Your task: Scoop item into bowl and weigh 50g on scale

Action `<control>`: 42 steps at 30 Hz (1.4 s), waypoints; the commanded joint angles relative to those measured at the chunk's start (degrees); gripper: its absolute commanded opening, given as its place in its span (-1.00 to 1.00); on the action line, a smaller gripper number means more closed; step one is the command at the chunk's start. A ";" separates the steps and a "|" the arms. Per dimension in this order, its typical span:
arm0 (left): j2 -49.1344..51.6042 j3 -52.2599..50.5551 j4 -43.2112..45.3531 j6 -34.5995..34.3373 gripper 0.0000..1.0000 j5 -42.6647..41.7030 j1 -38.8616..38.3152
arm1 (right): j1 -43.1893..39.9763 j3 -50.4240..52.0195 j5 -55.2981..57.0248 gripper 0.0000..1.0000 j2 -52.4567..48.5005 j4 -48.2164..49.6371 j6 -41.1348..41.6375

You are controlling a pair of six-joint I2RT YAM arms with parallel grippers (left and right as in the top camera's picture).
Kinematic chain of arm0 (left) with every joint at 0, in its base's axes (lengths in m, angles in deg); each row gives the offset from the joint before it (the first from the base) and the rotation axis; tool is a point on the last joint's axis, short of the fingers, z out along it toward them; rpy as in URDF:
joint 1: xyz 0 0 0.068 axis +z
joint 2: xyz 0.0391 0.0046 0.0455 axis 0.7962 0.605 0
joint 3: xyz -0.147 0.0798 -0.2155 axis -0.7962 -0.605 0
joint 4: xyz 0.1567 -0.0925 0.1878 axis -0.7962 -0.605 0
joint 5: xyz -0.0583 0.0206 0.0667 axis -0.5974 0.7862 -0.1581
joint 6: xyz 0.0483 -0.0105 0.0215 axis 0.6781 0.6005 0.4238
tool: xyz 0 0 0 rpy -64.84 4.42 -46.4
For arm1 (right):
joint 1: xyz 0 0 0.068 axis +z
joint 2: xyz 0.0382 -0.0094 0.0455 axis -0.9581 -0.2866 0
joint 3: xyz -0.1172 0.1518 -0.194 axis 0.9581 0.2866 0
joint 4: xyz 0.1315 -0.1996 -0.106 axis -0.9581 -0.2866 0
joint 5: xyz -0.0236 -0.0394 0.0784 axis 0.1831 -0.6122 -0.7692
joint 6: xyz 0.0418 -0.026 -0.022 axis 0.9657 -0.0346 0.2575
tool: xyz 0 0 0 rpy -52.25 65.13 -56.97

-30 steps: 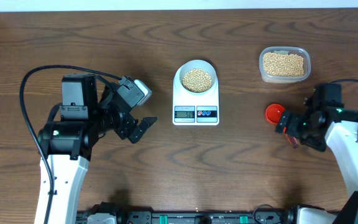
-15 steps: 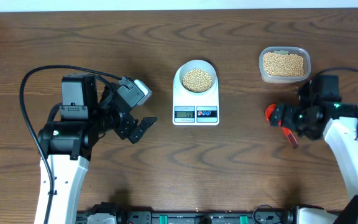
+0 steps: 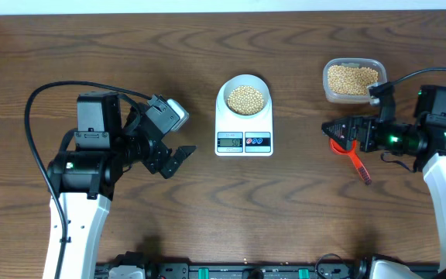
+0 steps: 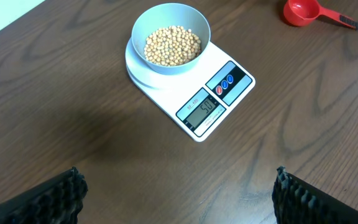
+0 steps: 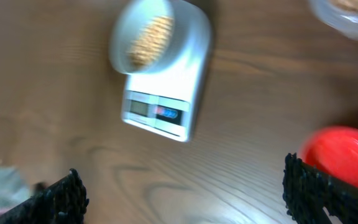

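While left claw (image 4: 179, 196) & right claw (image 5: 188, 196) gape wide, empty, scale (image 4: 225, 93) reads approx 50.

Pale blue bowl (image 4: 138, 32) sits on the round platform at the far end of the white scale (image 4: 166, 94), partly filled with tan beans (image 4: 172, 45). Scale's grey display (image 4: 202, 111) and its red and blue buttons (image 4: 224, 85) face the camera at a slant. Red scoop (image 4: 302, 10) lies on the wooden table (image 4: 61, 118) at top right, apart from the scale; left gripper (image 4: 182, 200) fingertips (image 4: 58, 198) spread wide at the bottom corners, nothing between.
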 commanded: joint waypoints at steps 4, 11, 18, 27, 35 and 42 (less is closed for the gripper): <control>0.13 1.09 -0.02 0.74 0.96 -0.09 0.28 | -1.92 -1.11 -20.04 0.99 0.70 2.73 -4.20; 0.13 1.09 -0.02 0.74 0.96 -0.09 0.28 | -2.08 -1.11 -22.51 0.99 0.70 6.16 0.37; 0.13 1.09 -0.02 0.74 0.96 -0.09 0.28 | -2.08 -1.11 -22.47 0.99 0.68 6.73 0.96; 0.13 1.09 -0.02 0.76 0.96 -0.09 0.28 | -2.19 -1.11 -21.97 0.98 0.68 10.05 0.96; 0.13 1.09 -0.02 0.76 0.96 -0.09 0.28 | -2.16 -1.11 -16.79 0.99 0.68 13.68 0.96; 0.13 1.09 -0.02 0.74 0.96 -0.09 0.28 | -2.16 -1.11 -5.22 0.99 0.68 14.10 0.96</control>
